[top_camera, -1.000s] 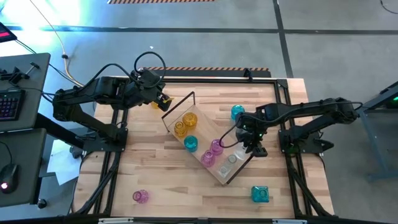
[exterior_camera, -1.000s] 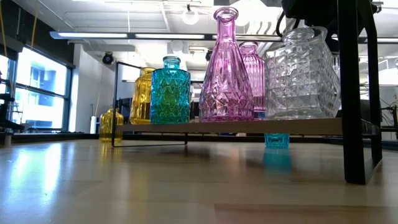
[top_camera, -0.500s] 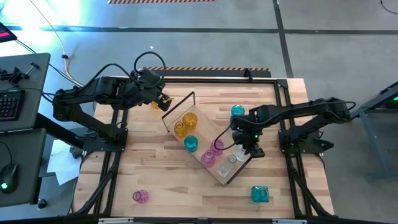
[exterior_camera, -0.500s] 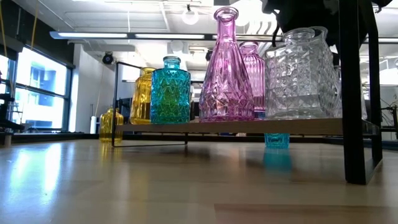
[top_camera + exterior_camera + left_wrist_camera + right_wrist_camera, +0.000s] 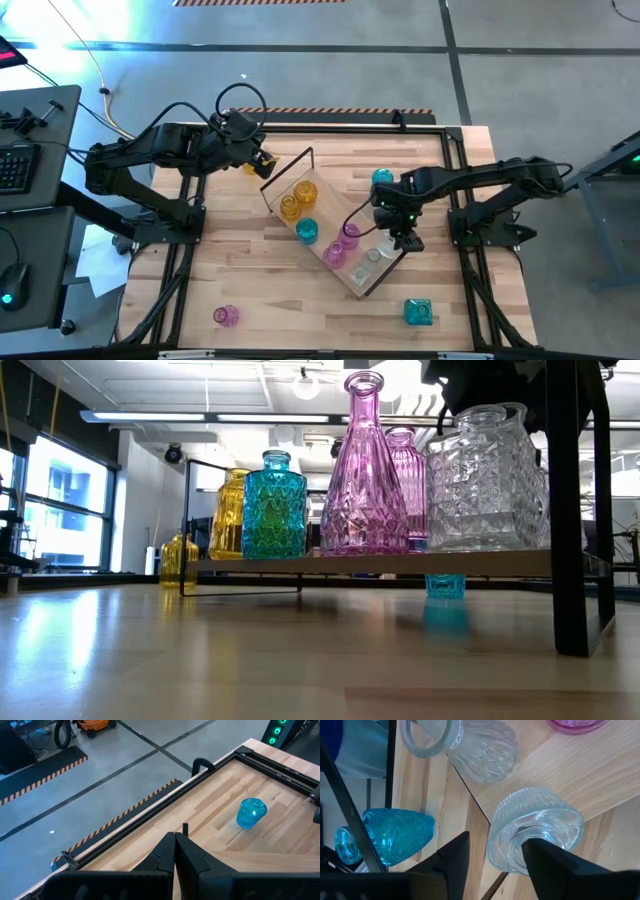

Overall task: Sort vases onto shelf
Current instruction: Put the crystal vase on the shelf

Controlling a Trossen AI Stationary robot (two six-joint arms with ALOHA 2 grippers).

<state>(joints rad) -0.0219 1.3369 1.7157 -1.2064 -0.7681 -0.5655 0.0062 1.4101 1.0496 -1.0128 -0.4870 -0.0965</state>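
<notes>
The right gripper (image 5: 492,857) is hovering over the shelf (image 5: 330,235), fingers spread around a clear vase (image 5: 540,827); the left gripper (image 5: 174,851), fingers pressed together, is waiting aside.

The right arm reaches in from the tabletop's right side, elbow bent, its wrist turned down; the right end effector (image 5: 403,240) hangs with its two dark fingers (image 5: 455,857) spread apart. The left arm is folded at the far left corner, where the left end effector (image 5: 262,165) has its fingers closed together
</notes>
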